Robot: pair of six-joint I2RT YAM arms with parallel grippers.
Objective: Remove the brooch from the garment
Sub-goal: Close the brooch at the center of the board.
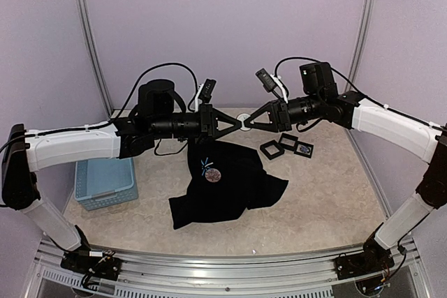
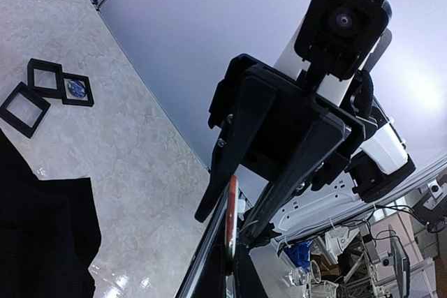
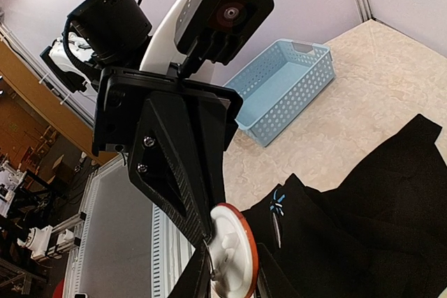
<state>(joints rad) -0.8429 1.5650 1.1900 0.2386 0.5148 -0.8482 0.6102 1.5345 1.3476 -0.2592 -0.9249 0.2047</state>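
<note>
The black garment (image 1: pixel 234 190) lies on the table, with a small blue mark (image 1: pixel 206 165) at its neck and a small round pinkish disc (image 1: pixel 214 174) just beside the mark. It also shows in the right wrist view (image 3: pixel 363 228) and the left wrist view (image 2: pixel 35 235). Both grippers meet tip to tip in the air above its far edge. Between them is a round brooch (image 1: pixel 242 123) with a white back, an orange rim and a metal pin (image 3: pixel 234 252). My left gripper (image 2: pixel 234 280) pinches its faces. My right gripper (image 3: pixel 234 280) is part open around it from the other side.
A light-blue basket (image 1: pixel 105 181) stands at the left of the garment. Three small black square display boxes (image 1: pixel 286 146) lie at the back right, one holding a blue item (image 2: pixel 77 89). Lilac walls close off the back and sides.
</note>
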